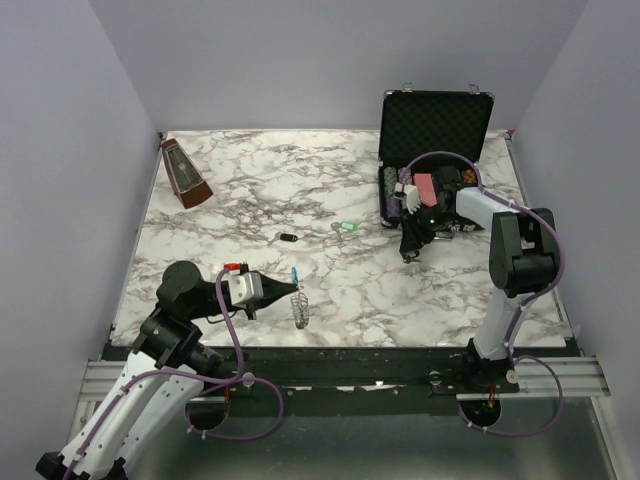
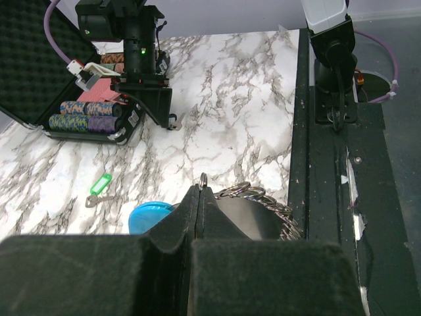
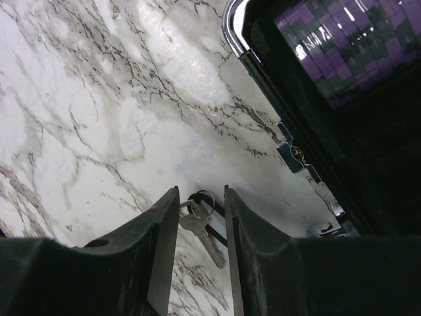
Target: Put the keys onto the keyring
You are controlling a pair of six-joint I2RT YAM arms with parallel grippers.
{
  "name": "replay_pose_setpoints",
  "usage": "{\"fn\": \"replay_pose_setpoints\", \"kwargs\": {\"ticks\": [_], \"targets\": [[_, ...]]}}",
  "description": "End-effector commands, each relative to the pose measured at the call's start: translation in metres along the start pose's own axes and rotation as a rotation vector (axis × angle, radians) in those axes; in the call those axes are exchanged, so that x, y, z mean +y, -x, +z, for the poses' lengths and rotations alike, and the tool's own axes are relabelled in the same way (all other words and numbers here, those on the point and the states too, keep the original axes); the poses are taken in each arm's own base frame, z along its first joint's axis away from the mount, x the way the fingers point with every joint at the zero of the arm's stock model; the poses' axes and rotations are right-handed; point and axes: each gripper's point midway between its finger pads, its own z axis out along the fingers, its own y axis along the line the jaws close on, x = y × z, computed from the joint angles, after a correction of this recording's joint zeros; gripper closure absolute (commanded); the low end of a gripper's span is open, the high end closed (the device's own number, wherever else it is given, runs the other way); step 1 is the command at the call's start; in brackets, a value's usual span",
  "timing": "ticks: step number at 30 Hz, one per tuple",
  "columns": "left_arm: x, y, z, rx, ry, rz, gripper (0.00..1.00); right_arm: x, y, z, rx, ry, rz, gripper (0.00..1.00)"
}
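My left gripper [image 1: 294, 291] is shut on the keyring [image 1: 301, 311], a loop of silvery links hanging below it near the table's front edge. In the left wrist view the jaws [image 2: 198, 188] pinch one small ring, with the chain [image 2: 263, 197] to the right and the light blue section [image 2: 150, 216] to the left. My right gripper [image 1: 410, 250] stands open just in front of the case. A silver key [image 3: 202, 229] with a small ring lies on the marble between its fingers [image 3: 200, 189], touching the left one. A green-headed key [image 1: 347, 227] and a black-headed key [image 1: 288, 238] lie mid-table.
An open black case [image 1: 435, 120] with striped poker chips [image 2: 85, 118] stands at the back right; its chrome edge [image 3: 231, 26] is close to my right gripper. A brown metronome [image 1: 186, 175] stands at the back left. The table's front edge [image 2: 294, 131] lies in front of the keyring.
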Motion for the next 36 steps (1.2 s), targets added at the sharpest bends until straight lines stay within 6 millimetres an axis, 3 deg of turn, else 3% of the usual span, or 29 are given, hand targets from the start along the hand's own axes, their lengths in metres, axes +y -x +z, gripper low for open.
{"fn": "replay_pose_setpoints", "kwargs": {"ticks": [1, 12, 36], "targets": [[-0.002, 0.003, 0.0, -0.013, -0.015, 0.019, 1.0, -0.002, 0.005, -0.017, -0.017, -0.048, 0.018, 0.57], [-0.001, 0.002, 0.0, -0.011, -0.014, 0.018, 1.0, 0.0, -0.01, -0.015, 0.016, -0.056, 0.067, 0.58], [-0.002, 0.004, 0.0, -0.017, -0.021, 0.021, 1.0, 0.004, -0.024, -0.004, 0.074, 0.0, 0.11, 0.63]]}}
